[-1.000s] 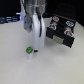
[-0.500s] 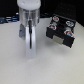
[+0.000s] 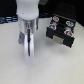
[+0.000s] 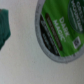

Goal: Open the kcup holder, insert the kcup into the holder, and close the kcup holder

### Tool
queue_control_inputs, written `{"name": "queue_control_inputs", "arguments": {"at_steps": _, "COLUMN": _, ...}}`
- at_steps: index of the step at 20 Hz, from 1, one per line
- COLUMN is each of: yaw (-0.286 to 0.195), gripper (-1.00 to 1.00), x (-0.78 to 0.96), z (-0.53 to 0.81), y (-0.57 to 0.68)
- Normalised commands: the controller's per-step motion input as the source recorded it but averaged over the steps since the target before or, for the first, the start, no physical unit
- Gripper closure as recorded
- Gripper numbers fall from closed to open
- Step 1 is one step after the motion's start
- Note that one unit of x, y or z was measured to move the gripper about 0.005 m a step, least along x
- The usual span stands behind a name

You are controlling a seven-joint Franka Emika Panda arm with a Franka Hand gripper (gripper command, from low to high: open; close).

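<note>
Claw [image 3: 28, 50] lower, kcup [image 4: 62, 31] wrist-visible only

A lab-like robot test bench: bare white tabletop [image 3: 10, 60], dark backdrop behind.

white arm [image 3: 26, 15], pale translucent claw [image 3: 28, 50].

table [image 3: 12, 62]: white, plain surface
kcup holder [image 3: 60, 31]: black box, sits on table at the exterior view's right
kcup [image 4: 61, 29]: green lid up, rests on the white surface in the wrist view
</note>
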Motion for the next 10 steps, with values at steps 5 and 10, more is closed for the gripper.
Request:
{"name": "queue_control_inputs", "arguments": {"at_steps": 5, "yaw": -0.177, "gripper": -1.0, "x": -0.18, "z": -0.04, "y": -0.01}}
{"name": "queue_control_inputs", "arguments": {"at_steps": 10, "yaw": -0.162, "gripper": -1.0, "x": -0.29, "z": 0.01, "y": 0.0}}
